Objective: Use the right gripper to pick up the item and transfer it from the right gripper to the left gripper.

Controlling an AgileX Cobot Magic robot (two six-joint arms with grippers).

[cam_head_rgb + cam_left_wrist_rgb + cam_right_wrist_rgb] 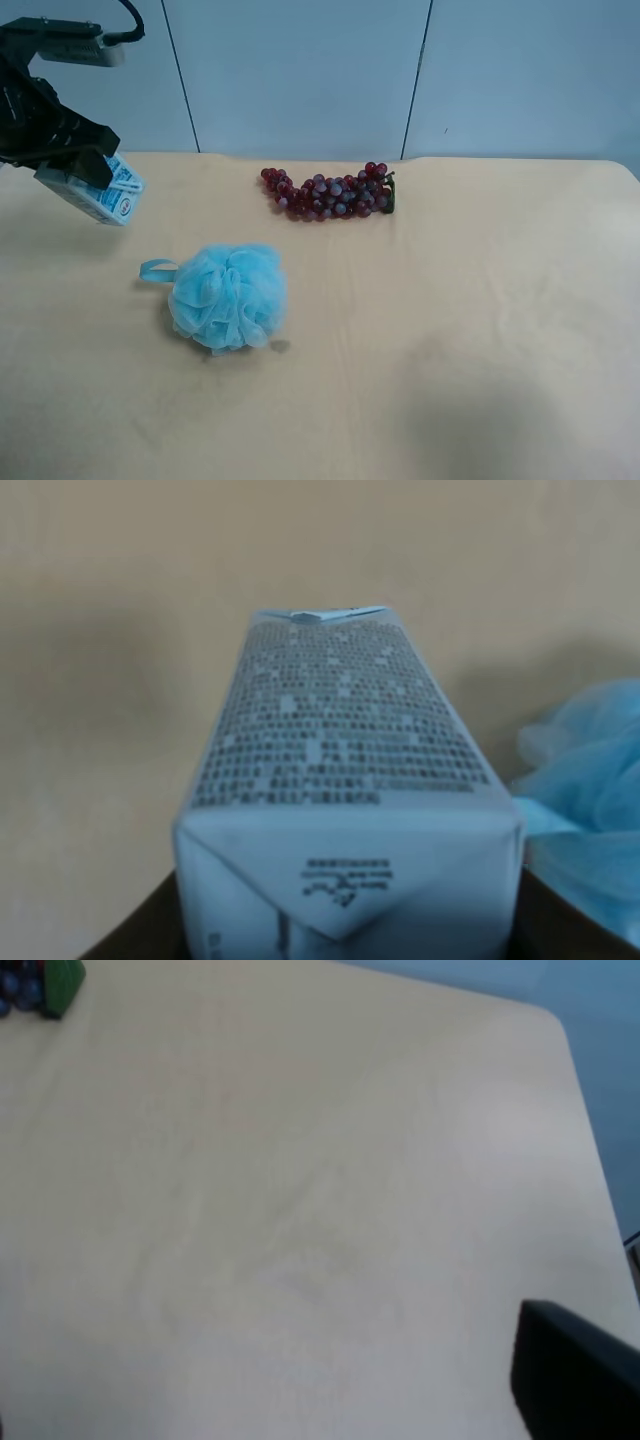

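Note:
The item, a small white-and-blue carton (108, 192), hangs tilted above the table at the far left of the exterior high view. My left gripper (78, 165) is shut on it. In the left wrist view the carton (345, 770) fills the middle, its printed side and folded end facing the camera, with dark fingers (140, 935) at both sides of it. My right gripper (262, 1400) does not show in the exterior high view. Its wrist view has one black finger (572, 1372) far out at the edge over bare table, with nothing between the jaws.
A fluffy blue bath sponge (228, 296) lies on the tan table (450, 330), below and right of the carton. A dark red grape bunch (330, 193) lies near the back. The sponge (590, 800) shows beside the carton. The table's corner (560, 1030) appears in the right wrist view.

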